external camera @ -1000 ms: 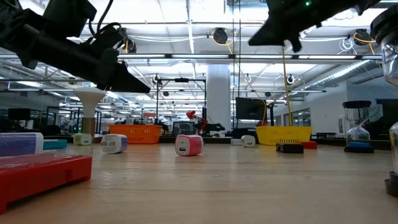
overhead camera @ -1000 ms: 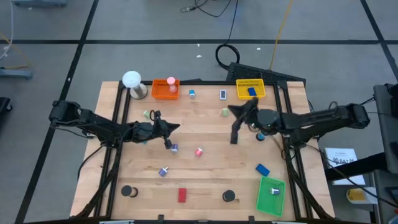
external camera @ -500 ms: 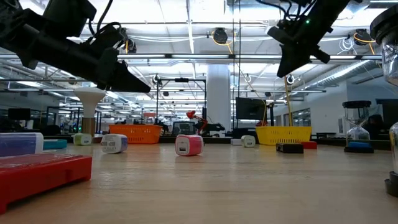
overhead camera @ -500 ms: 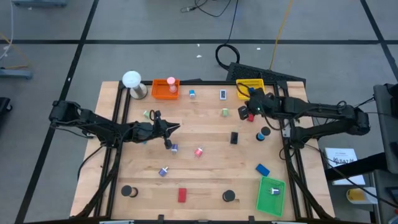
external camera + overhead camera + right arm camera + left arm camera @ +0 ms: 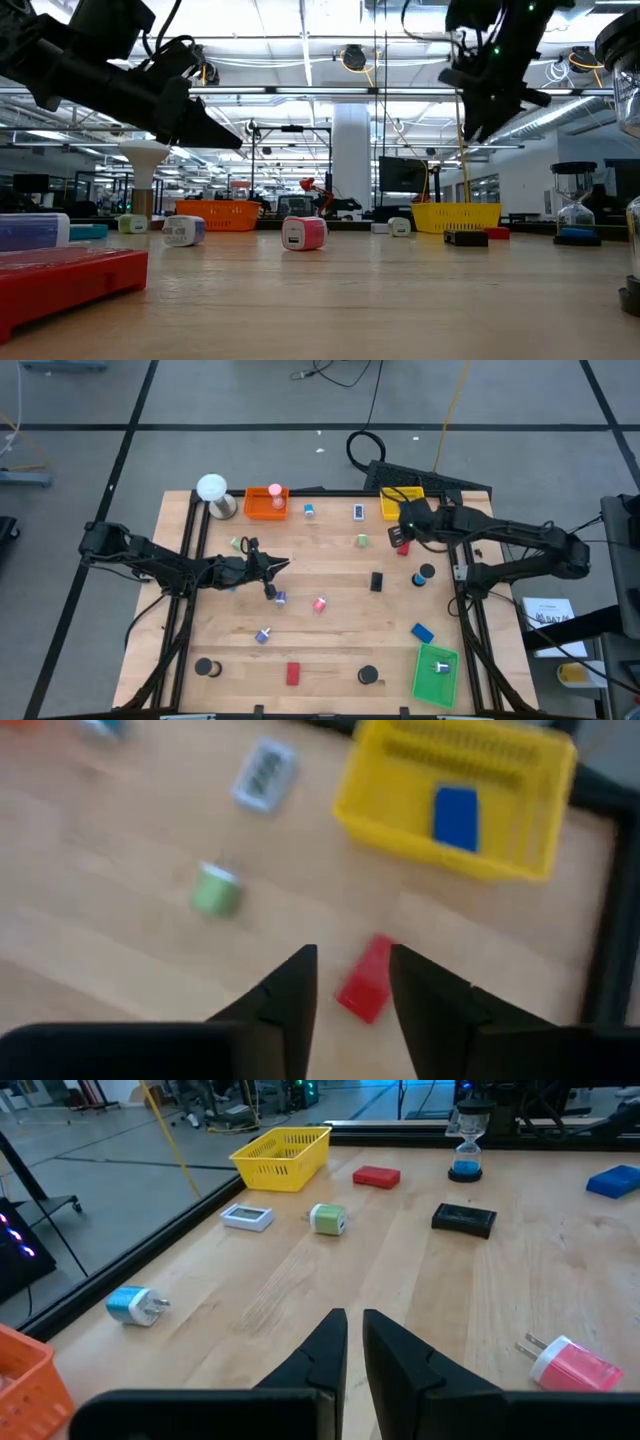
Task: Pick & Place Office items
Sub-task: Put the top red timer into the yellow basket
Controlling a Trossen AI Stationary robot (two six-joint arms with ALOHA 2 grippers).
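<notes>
My right gripper [image 5: 399, 538] hangs open above a red block [image 5: 365, 978] that lies flat on the table, just in front of the yellow tray [image 5: 403, 504]. A blue block [image 5: 455, 817] lies inside that tray. A black block [image 5: 377, 581] rests on the wood nearer the middle. My left gripper [image 5: 283, 565] hovers over the table's left half. Its fingers [image 5: 335, 1330] are nearly together with nothing between them, and they point toward the right side. A pink plug-like piece [image 5: 570, 1365] lies ahead of it.
An orange tray [image 5: 265, 502] and a white ball on a base [image 5: 212, 488] stand at the far left, and a green tray [image 5: 436, 673] at the near right. Small pieces, black discs [image 5: 368, 675], a blue block [image 5: 422, 632] and another red block [image 5: 293, 674] are scattered over the wood.
My right gripper has swung from above the black block toward the table's far right, to the red block in front of the yellow tray, and has tipped from near level to pointing steeply down. The black block lies on the table where the gripper was.
</notes>
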